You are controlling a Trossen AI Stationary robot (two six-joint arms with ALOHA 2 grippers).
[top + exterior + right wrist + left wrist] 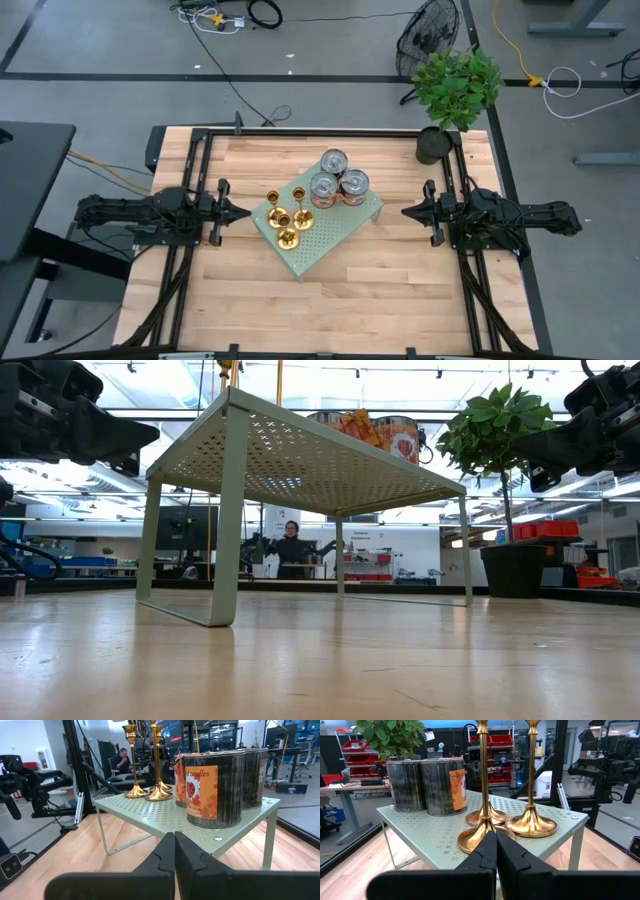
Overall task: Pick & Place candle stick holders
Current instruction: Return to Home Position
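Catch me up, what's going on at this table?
Nothing is being handled right now. Three shiny gold candle stick holders stand on the pale green perforated metal shelf, next to three silver tin cans. The left pincer and right pincer sit shut and empty at opposite sides of the wooden table, each pointing in at the shelf.

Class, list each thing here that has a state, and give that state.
shelf: standing on the table.
candle stick holders: three, upright on shelf.
tin cans: three, upright on shelf.
left gripper: shut, empty, beside shelf.
right gripper: shut, empty, beside shelf.
potted plant: upright at table corner.
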